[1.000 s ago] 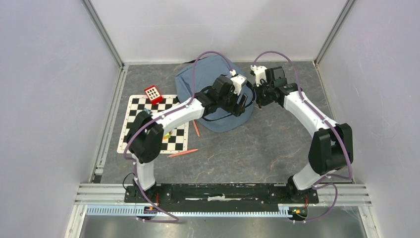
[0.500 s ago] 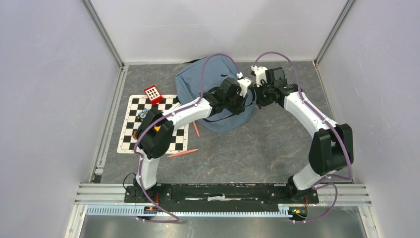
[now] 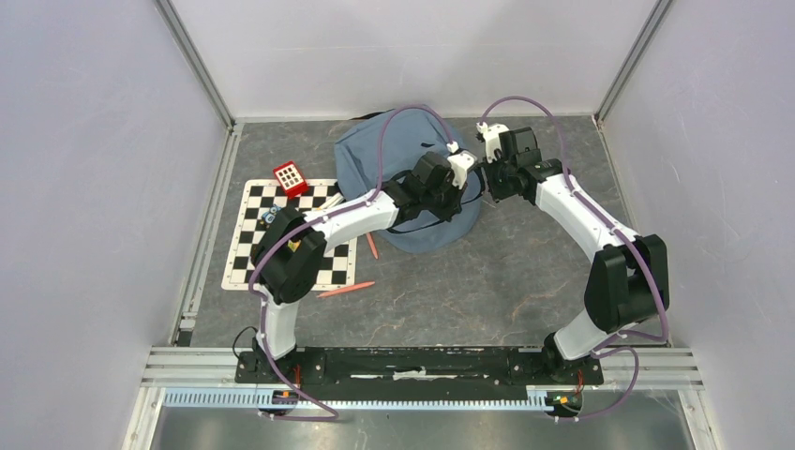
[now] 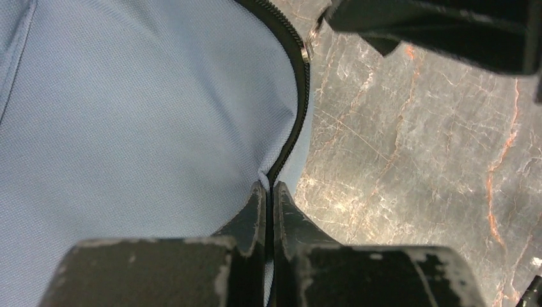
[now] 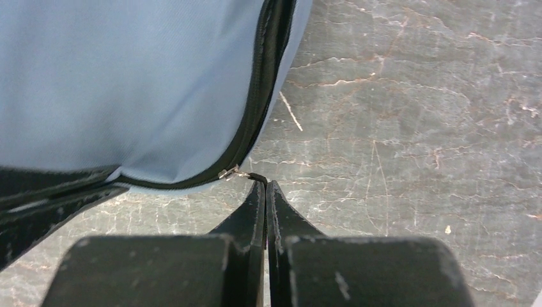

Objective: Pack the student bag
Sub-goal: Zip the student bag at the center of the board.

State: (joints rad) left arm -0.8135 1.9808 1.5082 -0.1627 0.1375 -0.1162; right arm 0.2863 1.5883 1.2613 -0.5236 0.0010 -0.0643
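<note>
In each wrist view's lower middle, the left gripper (image 4: pixel 268 189) pinches the student bag (image 4: pixel 140 115) fabric, and the right gripper (image 5: pixel 265 186) clamps its zipper pull (image 5: pixel 232 173).

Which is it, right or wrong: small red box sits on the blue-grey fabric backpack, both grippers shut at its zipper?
Wrong: top external view shows the small red box on the black-and-white checkered mat, not the blue-grey fabric backpack. The rest holds.

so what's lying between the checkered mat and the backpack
A thin orange-red pen on the grey tabletop, just right of the mat and beside the backpack. The top view shows it.
</note>
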